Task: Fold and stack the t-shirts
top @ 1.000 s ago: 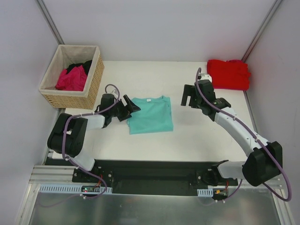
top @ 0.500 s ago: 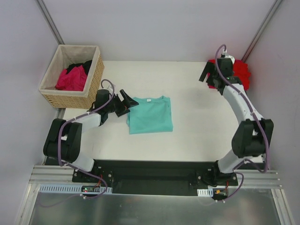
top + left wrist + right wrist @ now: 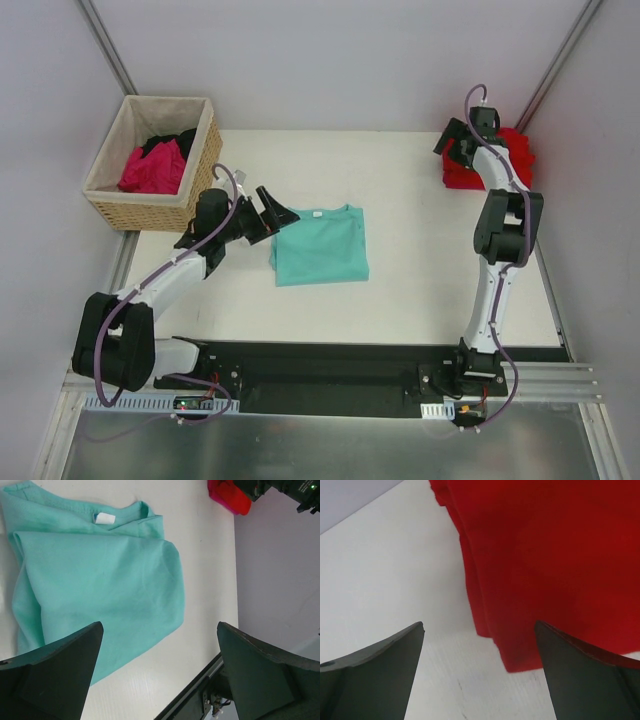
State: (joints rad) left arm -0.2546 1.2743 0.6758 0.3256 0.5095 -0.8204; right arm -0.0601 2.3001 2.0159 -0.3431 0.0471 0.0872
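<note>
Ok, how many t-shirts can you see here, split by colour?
Teal t-shirt: 1, folded on the table
Red t-shirt: 1, at the far right corner
Magenta t-shirt: 1, in the basket
Black t-shirt: 1, in the basket
Total: 4 visible; the basket pile is bunched, so more could be hidden.

White table (image 3: 420,250), plain matte top, 3 things directly on it. Teal t-shirt (image 3: 322,247) lies flat left of centre, folded to a rough rectangle, with its white neck label facing up at the far edge. Folded red t-shirt (image 3: 520,158) sits in the far-right corner, close to the table edge. Woven tan basket (image 3: 150,210) stands at the far-left corner, near the teal shirt but not touching. The 2 shirts are well apart.
</note>
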